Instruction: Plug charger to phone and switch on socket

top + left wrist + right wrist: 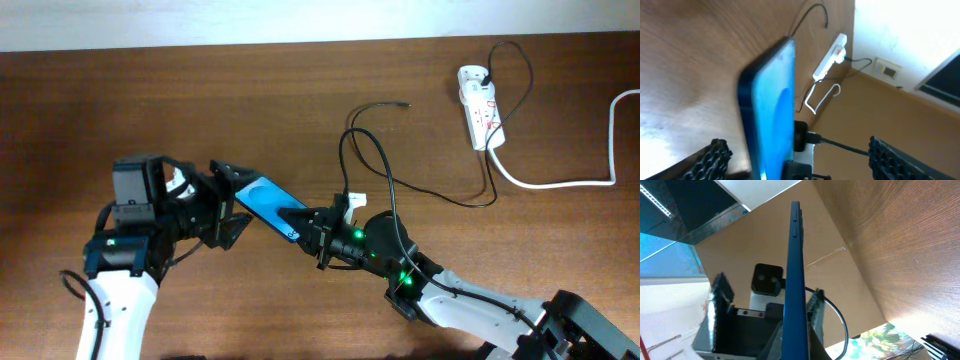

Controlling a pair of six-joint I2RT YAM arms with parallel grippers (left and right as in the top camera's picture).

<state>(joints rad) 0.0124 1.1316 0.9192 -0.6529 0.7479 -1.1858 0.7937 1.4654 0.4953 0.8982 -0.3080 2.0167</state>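
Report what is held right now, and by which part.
The right gripper is shut on the phone, at the end nearest its arm. The left gripper stands open around the other end, holding nothing.

From overhead, the right end of the phone (268, 202) was covered by the right fingers (312, 224), hiding its port. The switches on the socket (478, 105) were too small to read, and its thick white cord (560, 183) ran off the right edge. In the left wrist view the phone was blurred, and the bottom edge cut off both it and the left fingers (715, 156). The right wrist view showed it edge-on, screen hidden.
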